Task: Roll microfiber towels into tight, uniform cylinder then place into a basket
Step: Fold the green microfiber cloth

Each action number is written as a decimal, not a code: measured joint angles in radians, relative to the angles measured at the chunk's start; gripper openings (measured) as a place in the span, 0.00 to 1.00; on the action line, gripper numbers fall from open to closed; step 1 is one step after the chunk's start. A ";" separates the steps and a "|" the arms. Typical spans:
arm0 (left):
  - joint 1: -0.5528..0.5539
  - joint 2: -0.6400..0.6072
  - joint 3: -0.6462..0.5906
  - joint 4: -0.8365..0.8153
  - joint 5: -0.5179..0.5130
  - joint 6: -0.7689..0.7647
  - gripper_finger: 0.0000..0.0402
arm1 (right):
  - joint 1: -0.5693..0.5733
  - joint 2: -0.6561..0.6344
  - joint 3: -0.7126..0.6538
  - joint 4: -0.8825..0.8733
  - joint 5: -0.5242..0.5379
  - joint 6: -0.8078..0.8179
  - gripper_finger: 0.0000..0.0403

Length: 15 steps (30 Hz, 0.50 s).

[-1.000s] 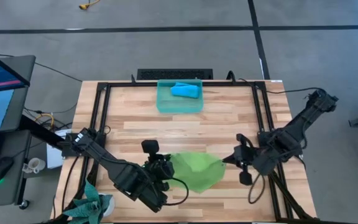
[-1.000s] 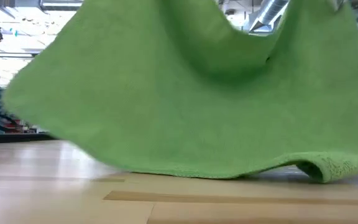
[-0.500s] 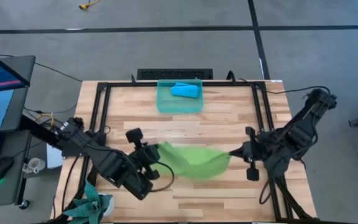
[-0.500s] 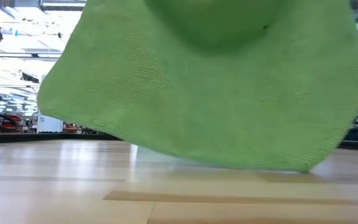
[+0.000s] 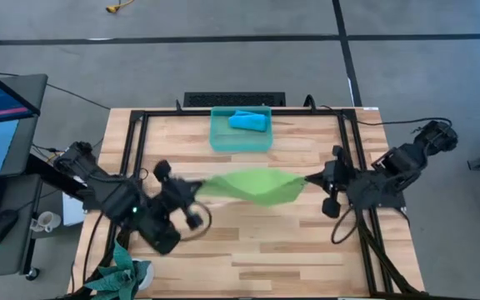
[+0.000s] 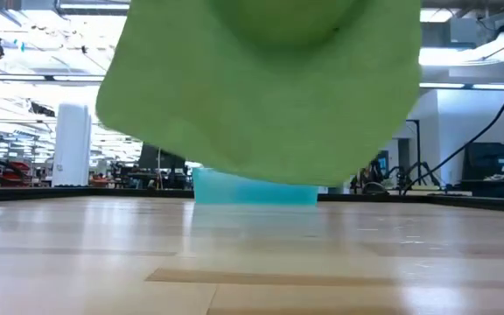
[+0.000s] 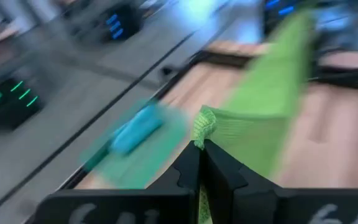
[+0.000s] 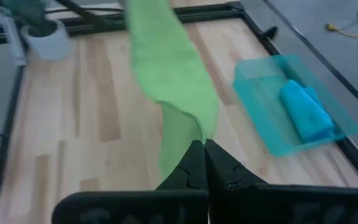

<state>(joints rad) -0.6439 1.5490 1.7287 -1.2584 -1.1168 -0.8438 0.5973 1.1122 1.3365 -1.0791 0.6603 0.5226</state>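
At the table's left side, the left gripper (image 5: 192, 193) is clamped tight on one corner of the lime green towel (image 5: 252, 184). From there the towel stretches rightward, hanging clear above the wood, to the right gripper (image 5: 311, 178), pinched closed on its opposite corner. Beyond it, the basket (image 5: 223, 137) holds the rolled blue towel (image 5: 248, 122).

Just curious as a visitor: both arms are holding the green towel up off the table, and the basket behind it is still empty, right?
Not quite. The basket already holds the rolled blue towel, as the high view shows. The rest stands: the left gripper and right gripper hold the green towel off the table.
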 joint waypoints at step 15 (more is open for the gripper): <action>0.001 -0.036 0.042 -0.163 -0.255 0.000 0.00 | -0.105 0.004 -0.001 0.017 -0.133 -0.036 0.01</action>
<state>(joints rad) -0.6432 1.5133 1.7706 -1.4215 -1.3718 -0.8437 0.4921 1.1164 1.3357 -1.0621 0.5273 0.4870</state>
